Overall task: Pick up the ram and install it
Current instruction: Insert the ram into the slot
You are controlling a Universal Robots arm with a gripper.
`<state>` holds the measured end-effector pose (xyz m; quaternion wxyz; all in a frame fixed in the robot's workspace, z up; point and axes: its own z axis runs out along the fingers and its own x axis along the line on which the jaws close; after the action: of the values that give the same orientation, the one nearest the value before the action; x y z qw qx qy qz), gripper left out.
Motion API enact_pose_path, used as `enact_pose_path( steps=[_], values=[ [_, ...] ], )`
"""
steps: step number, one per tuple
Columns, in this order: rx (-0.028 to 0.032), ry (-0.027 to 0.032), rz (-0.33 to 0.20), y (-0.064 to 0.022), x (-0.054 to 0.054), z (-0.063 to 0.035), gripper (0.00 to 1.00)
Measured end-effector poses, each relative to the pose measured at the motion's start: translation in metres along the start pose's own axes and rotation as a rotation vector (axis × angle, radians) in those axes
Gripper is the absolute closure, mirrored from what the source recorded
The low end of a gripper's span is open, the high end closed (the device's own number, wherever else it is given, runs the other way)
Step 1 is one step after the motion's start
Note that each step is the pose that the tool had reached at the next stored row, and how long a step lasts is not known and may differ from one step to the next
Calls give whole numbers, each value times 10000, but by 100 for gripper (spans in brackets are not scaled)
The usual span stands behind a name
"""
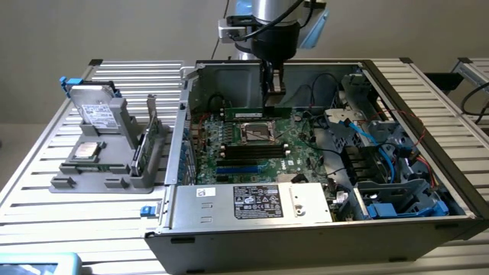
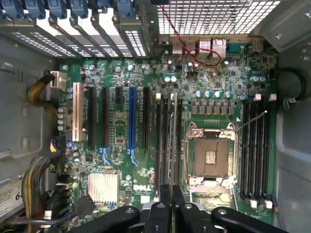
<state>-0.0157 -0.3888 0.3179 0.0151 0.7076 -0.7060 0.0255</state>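
My gripper [image 1: 273,98] reaches down into the open computer case [image 1: 191,114], shut on the ram [image 1: 248,113]. The ram is a long green stick held on edge, level, just behind the CPU socket [image 1: 258,133]. In the wrist view the black fingers [image 2: 160,213] pinch the ram [image 2: 172,141], which shows edge-on as a thin pale line. It runs along the black memory slots [image 2: 165,141] beside the CPU socket [image 2: 210,156]. The stick touches no slot and hangs well above them.
A second bank of black memory slots [image 1: 252,152] lies on the socket's other side. The power supply [image 1: 252,203] fills the case front, with blue cables and drive cages [image 1: 382,166] at the exterior view's right. A grey fixture [image 1: 107,154] with a drive, a chip and a card stands outside on the left.
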Motion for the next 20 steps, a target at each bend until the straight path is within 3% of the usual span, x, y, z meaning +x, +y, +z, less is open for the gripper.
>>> enact_pose_path(
  steps=[16,20],
  values=[
    [0,11,0,4,31,288,87],
    [-22,55,-1,5,28,342,87]
  ],
)
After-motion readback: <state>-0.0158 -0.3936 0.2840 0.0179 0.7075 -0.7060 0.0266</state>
